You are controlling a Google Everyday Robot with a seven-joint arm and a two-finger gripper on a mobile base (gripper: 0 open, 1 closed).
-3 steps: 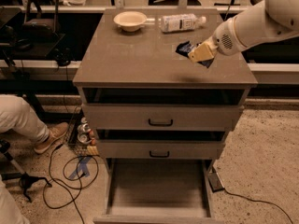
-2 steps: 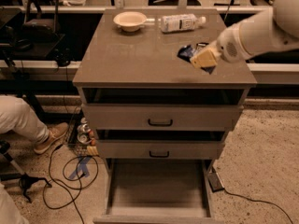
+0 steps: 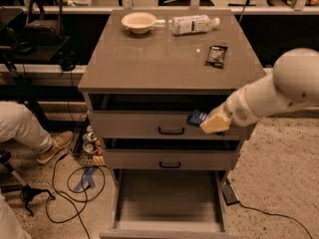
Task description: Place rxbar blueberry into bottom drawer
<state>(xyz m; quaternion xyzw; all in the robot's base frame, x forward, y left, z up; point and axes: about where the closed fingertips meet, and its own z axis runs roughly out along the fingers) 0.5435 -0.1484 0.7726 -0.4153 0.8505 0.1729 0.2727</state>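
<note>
My gripper (image 3: pixel 208 122) is shut on the rxbar blueberry (image 3: pixel 197 117), a dark blue wrapper with white lettering that sticks out to the left of the fingers. It hangs in front of the top drawer's face, right of its black handle, well above the bottom drawer (image 3: pixel 169 200). The bottom drawer is pulled out, a wide shallow tray with a plain bare floor. My white arm comes in from the right.
On the cabinet top (image 3: pixel 149 59) stand a white bowl (image 3: pixel 138 21), a lying plastic bottle (image 3: pixel 192 24) and a black-brown snack packet (image 3: pixel 216 56). A person's leg and shoe (image 3: pixel 30 133) and cables on the floor lie to the left.
The gripper has carried the blue bar off the cabinet top's right side, forward and down, to in front of the top drawer's face. The black-brown packet now shows on the top.
</note>
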